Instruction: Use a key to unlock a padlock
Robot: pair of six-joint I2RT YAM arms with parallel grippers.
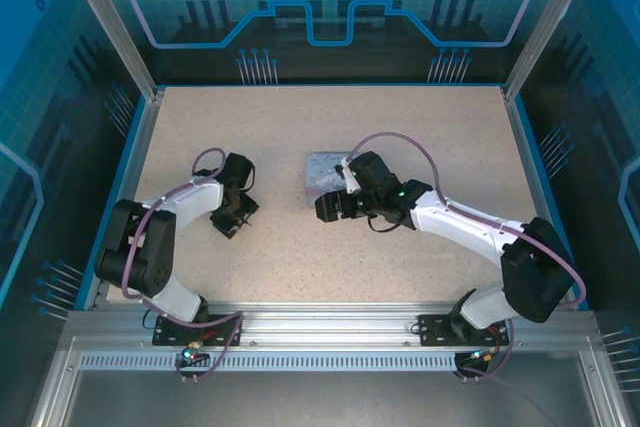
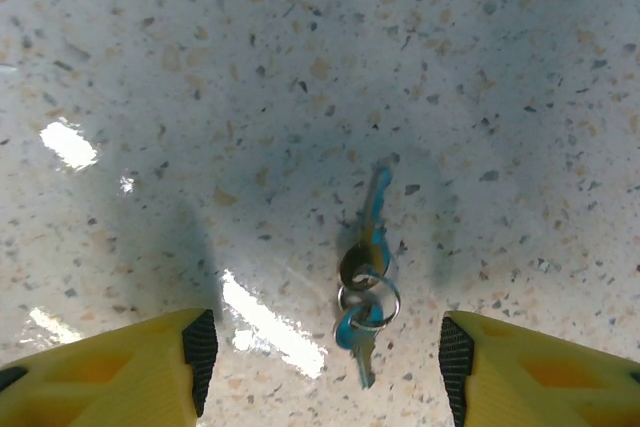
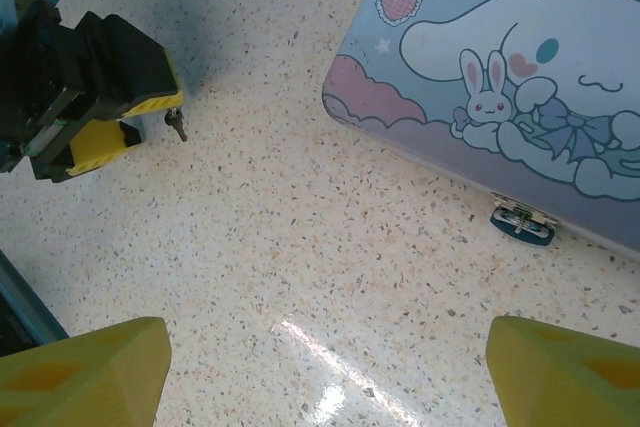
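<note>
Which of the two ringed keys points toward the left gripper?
The near key, its blade aimed into the open left gripper; the far key points the opposite way.

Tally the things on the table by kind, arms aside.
Small thin metal keys on a ring: 2
Pale blue cartoon-printed tin: 1
Tiny bluish-grey metal padlock: 1
Total: 4

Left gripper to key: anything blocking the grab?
Nothing visible. The key, on a ring with a second one, lies flat on the table in the gap between the fingers of the open left gripper, touching neither.
</note>
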